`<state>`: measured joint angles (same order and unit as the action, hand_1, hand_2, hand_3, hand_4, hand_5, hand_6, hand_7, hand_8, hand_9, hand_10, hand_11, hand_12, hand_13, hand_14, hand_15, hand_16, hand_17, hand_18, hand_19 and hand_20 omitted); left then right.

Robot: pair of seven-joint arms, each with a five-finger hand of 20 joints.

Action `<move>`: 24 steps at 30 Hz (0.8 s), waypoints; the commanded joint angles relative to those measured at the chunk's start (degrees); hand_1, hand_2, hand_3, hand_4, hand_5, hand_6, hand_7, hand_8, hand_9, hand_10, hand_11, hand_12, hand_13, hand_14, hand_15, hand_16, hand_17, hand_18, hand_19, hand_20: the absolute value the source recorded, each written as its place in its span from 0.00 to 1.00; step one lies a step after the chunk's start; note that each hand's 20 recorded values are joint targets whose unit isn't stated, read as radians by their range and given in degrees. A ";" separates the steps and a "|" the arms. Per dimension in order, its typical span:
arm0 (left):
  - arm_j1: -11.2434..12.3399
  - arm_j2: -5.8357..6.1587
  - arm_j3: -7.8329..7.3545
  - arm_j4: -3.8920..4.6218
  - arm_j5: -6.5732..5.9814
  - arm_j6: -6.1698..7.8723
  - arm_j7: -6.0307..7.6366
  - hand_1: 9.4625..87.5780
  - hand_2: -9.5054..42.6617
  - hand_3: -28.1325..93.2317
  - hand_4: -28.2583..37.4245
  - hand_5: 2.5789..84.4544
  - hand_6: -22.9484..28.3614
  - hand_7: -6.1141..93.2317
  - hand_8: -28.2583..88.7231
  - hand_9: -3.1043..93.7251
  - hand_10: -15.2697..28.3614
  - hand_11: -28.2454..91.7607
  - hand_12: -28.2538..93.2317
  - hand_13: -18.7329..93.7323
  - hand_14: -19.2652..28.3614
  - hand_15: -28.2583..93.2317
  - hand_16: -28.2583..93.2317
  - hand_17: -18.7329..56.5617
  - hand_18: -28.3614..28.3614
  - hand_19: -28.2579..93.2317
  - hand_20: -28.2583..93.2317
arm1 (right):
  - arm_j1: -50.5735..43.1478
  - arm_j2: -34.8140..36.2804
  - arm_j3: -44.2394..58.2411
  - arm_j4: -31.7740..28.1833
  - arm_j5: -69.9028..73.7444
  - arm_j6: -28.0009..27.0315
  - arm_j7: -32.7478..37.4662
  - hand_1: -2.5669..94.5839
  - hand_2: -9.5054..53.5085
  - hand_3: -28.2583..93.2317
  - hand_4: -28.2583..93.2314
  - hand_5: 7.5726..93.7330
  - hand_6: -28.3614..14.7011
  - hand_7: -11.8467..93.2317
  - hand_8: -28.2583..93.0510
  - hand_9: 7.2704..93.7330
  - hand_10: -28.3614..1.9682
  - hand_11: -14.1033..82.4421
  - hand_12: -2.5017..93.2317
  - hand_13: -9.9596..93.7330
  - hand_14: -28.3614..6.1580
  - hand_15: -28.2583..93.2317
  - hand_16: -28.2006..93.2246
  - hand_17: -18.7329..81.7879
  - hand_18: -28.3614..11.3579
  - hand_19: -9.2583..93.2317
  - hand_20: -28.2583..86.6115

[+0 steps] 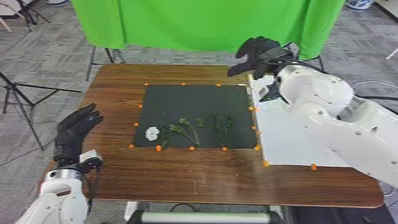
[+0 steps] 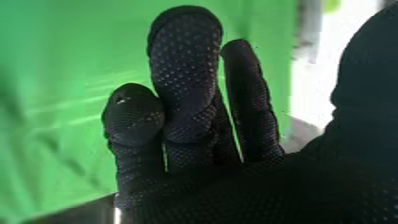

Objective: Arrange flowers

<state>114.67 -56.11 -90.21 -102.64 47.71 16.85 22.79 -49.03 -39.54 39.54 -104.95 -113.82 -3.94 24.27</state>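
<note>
Left robot hand (image 1: 73, 131) open, thumb spread. On dark mat (image 1: 195, 101): white flower (image 1: 152, 133), likely light, fragile, best cupped sideways; green sprigs (image 1: 185, 130), probably bendy, best pinched low. Right robot hand (image 1: 258, 51) open, fingers parted.

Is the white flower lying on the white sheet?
No, the white flower lies on the dark mat, with the white sheet off to the mat's right.

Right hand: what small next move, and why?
Probably swing the right hand in over the dark mat: it hangs raised beyond the mat's far right corner, while the white flower and green sprigs lie in the mat's near half.
</note>
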 commanded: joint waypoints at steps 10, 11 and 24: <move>2.31 -1.20 -0.68 -0.92 0.82 0.97 -0.29 0.38 0.01 0.79 0.21 0.57 0.44 0.27 0.16 0.52 0.63 0.42 0.33 0.54 0.74 0.43 0.22 0.41 0.70 0.33 0.40 | -22.74 12.01 16.00 1.32 -3.94 -2.29 5.53 0.35 0.00 0.78 0.10 0.58 0.66 0.26 0.17 0.70 0.40 0.35 0.28 0.91 0.60 0.64 0.47 0.73 0.32 0.98 0.56; 2.59 -1.32 -0.84 -1.07 0.91 1.08 -0.38 0.38 0.01 0.79 0.21 0.57 0.44 0.27 0.16 0.52 0.63 0.42 0.33 0.54 0.74 0.43 0.22 0.41 0.70 0.33 0.40 | -23.82 12.00 16.86 1.48 -4.09 -2.05 5.68 0.35 0.00 0.78 0.10 0.58 0.66 0.26 0.17 0.70 0.41 0.36 0.28 0.91 0.60 0.64 0.47 0.73 0.32 0.98 0.57; 2.01 -1.74 -0.12 -0.76 1.48 0.15 -1.08 0.37 0.01 0.80 0.21 0.58 0.44 0.27 0.16 0.52 0.63 0.42 0.33 0.54 0.74 0.43 0.22 0.41 0.69 0.33 0.40 | -30.43 10.97 20.16 3.48 -4.06 -2.15 7.71 0.36 0.00 0.78 0.10 0.59 0.67 0.27 0.17 0.73 0.41 0.37 0.28 0.91 0.60 0.66 0.47 0.73 0.30 0.99 0.58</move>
<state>116.27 -57.04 -90.82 -103.42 48.73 17.16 22.44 -77.17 -28.33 60.02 -102.96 -117.21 -5.85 30.61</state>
